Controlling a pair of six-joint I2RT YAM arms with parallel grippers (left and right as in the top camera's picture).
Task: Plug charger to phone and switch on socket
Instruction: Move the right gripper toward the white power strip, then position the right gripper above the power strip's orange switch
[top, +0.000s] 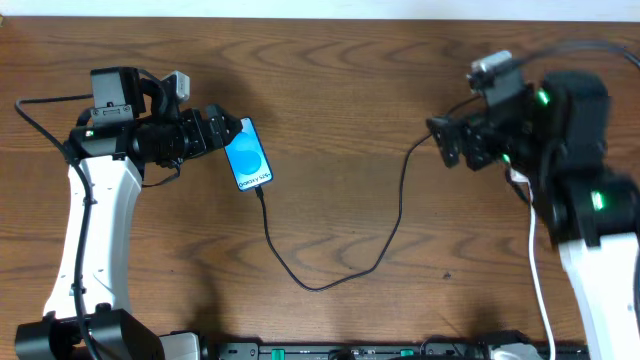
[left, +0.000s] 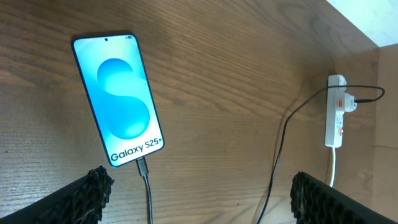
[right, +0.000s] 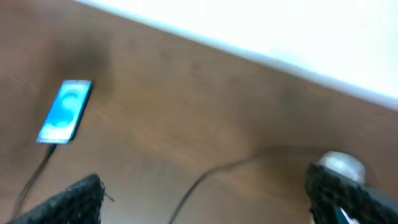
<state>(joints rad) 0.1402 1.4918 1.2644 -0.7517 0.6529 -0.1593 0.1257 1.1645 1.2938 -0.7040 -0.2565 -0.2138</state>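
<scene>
Jaws of left gripper (left: 199, 186): wide apart, empty, phone (left: 118, 99) just above them in frame. Jaws of right gripper (right: 205, 193): wide apart, empty. Phone: flat on table (top: 330, 100), upper left overhead, screen reading "Galaxy S25+". Charger (left: 147, 193): tip seated in phone's lower edge. Socket (left: 336, 112): clear only in left wrist view, right edge; red markings unreadable.

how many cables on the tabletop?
2. Black charger cable runs from the phone to the power strip; the strip's white cord trails to the near edge, partly under the right arm.
</scene>
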